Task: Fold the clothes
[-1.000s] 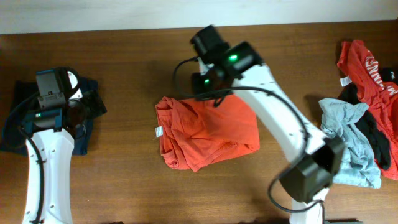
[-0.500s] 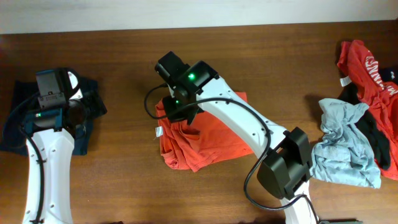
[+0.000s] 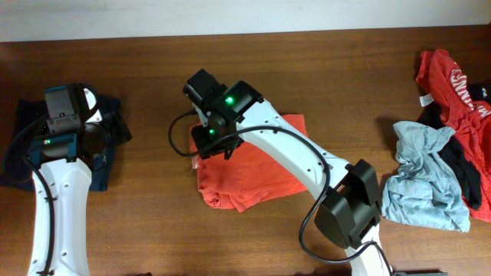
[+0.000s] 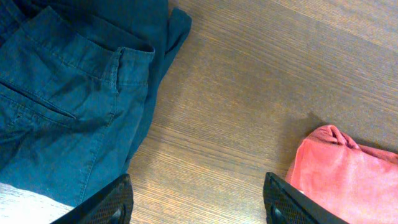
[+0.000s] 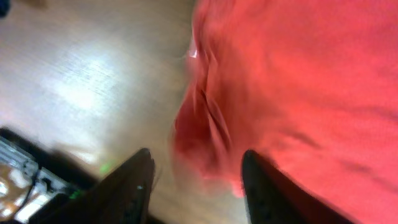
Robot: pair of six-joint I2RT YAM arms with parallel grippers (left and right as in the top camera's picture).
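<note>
The orange-red T-shirt lies roughly folded mid-bench. Overhead hides my right fingers; the blurred wrist view shows them parted astride its bunched edge, gripping nothing. My left fingers stand wide apart and empty over wood, beside a navy garment.

Bare wood left of centre and along the back, while the middle is crowded.
The brown wooden worktop lies open between the dark blue garment under the white left arm and the folded orange-red T-shirt. The white right arm slants across that shirt, barring the way over it. A wide bare strip separates the shirt from the heap of red, pale grey-blue and black clothes at the right edge.
</note>
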